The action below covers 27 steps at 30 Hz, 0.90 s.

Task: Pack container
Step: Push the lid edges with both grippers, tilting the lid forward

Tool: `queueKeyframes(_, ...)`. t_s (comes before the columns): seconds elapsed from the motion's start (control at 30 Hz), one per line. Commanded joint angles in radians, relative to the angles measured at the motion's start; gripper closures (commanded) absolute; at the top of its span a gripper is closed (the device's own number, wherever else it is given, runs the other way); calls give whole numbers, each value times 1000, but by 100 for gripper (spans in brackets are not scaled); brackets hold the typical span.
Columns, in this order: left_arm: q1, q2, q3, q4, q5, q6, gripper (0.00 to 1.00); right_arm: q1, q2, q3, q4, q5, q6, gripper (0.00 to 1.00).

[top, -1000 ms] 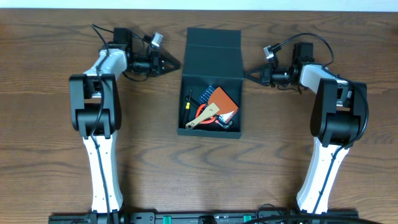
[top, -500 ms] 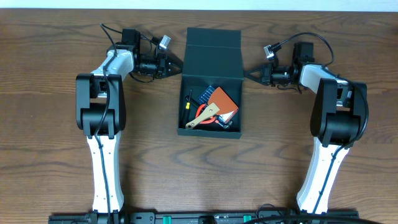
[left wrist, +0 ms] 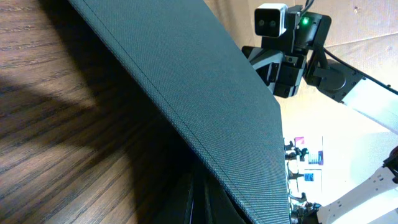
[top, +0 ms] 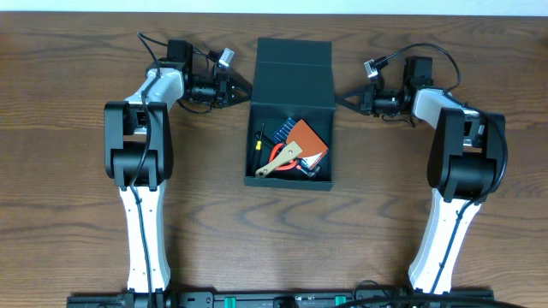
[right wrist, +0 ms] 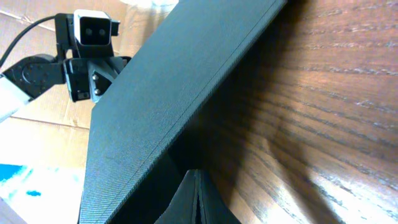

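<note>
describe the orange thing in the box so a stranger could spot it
Find the dark container lying open at the middle of the wooden table. In its open compartment, right of centre, lies a flat orange block, tilted. It is the only orange piece there, beside a small blue item and a tan wooden-handled tool.

Inside the box (top: 294, 60), the small tools (top: 291, 150) lie overlapped, but some can still be told apart. In both wrist views the box's side runs past the picture edges, hiding its contents.
</note>
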Motion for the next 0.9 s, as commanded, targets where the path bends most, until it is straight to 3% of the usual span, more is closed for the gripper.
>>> queueKeyframes(0.0, 4, 14, -9, -3, 29, -8, 94, 18, 10, 3, 8, -12, 19, 99)
queueKeyframes(0.87, 4, 14, -9, 28, 131, -5, 94, 47, 11, 3, 93, -77, 48, 99)
